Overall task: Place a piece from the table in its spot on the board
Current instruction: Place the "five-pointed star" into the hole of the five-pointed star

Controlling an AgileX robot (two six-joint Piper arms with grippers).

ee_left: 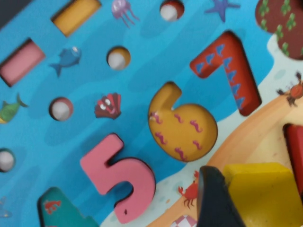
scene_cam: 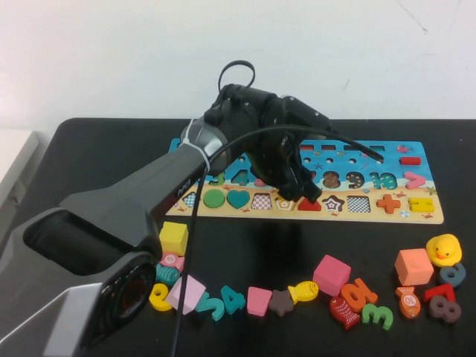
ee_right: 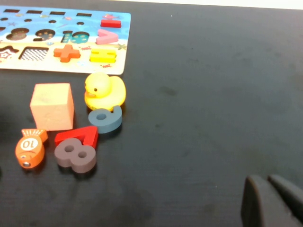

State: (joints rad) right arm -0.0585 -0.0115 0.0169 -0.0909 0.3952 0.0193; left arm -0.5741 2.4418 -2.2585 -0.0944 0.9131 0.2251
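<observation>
The board [scene_cam: 416,212] lies across the black table [scene_cam: 89,149]. My left gripper [scene_cam: 301,195] reaches down onto the board's sandy lower band, shut on the piece [ee_left: 262,194], a flat yellow pentagon. In the left wrist view one black finger [ee_left: 215,198] presses against the piece's side, and the other finger is out of frame. The piece hangs just beside a red triangle [ee_left: 296,156]. Its place [scene_cam: 285,202] peeks out at the fingertips in the high view. My right gripper [ee_right: 266,182] hovers shut over bare table, away from the board [ee_right: 71,66].
Loose pieces lie along the table's front: a yellow cube [scene_cam: 173,238], a pink cube [scene_cam: 332,274], a yellow fish [scene_cam: 303,291], a peach cube [scene_cam: 413,266], a yellow duck [scene_cam: 444,249] and several numbers. My left arm's dark body covers the near left.
</observation>
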